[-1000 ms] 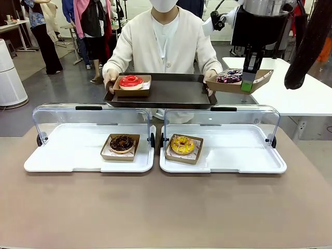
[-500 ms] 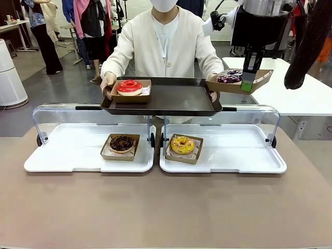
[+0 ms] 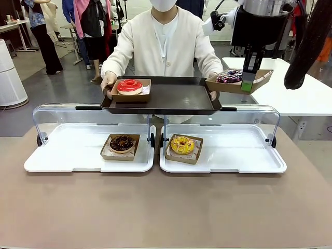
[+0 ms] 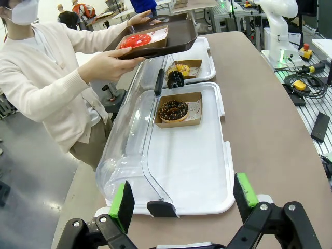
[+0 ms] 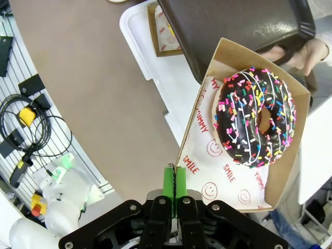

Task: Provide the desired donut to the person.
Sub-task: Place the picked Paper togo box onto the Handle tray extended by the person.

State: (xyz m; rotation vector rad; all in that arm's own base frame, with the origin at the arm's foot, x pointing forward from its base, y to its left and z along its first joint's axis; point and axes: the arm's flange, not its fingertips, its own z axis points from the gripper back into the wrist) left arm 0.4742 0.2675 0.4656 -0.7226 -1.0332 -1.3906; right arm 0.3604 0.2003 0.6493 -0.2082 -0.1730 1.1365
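The right gripper point(image 3: 248, 83) pinches the sprinkled donut's box point(image 3: 239, 81) just off the tray's point(image 3: 166, 98) right edge; left gripper point(image 4: 181, 199) gapes wide.

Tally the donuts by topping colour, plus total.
Red-glazed donut: 1
Chocolate-crumb donut: 1
Yellow donut: 1
Rainbow-sprinkle chocolate donut: 1
Total: 4

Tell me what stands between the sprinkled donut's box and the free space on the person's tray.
Nothing visible. The right gripper holds the sprinkled donut's box beside the tray's right edge, whose middle is bare; the red donut sits at its far left.
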